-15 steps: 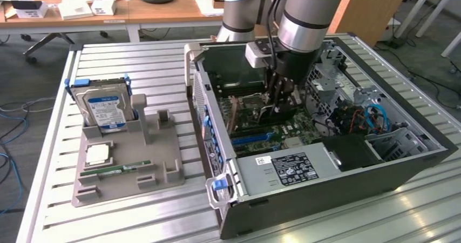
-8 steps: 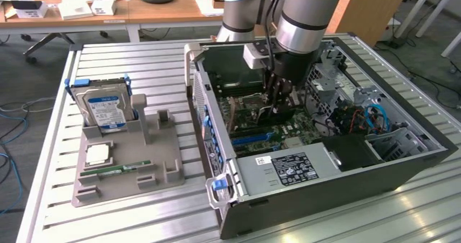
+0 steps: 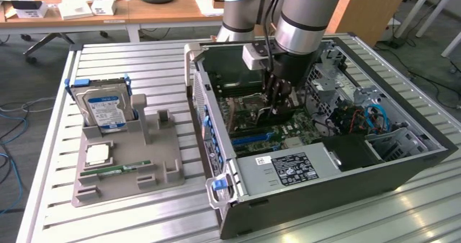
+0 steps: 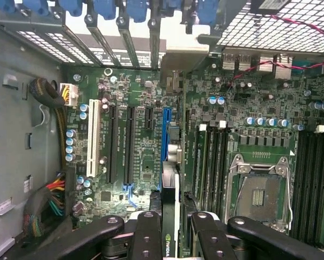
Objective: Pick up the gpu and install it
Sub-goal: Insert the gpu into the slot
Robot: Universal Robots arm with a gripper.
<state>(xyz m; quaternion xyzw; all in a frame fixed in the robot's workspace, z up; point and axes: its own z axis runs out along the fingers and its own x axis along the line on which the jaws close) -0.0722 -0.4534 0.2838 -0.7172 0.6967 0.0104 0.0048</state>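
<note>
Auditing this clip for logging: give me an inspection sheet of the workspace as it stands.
Surface: slatted metal table carrying an open computer case.
Job's things: gpu edge-on, in line with the blue slot on the motherboard; whether seated cannot be told.
Clutter: grey tray with hard drive, processor, memory stick.
Grippers: gripper inside the case, shut on the gpu.
Cables: blue cable in the case; wire bundle beside the motherboard.
Surroundings: wooden desks, floor cables.

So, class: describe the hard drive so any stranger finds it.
To the exterior view's left of the open computer case lies a grey tray. The hard drive stands at its far end: a silver box, blue-white label, unlike the flat chip and green memory stick.
</note>
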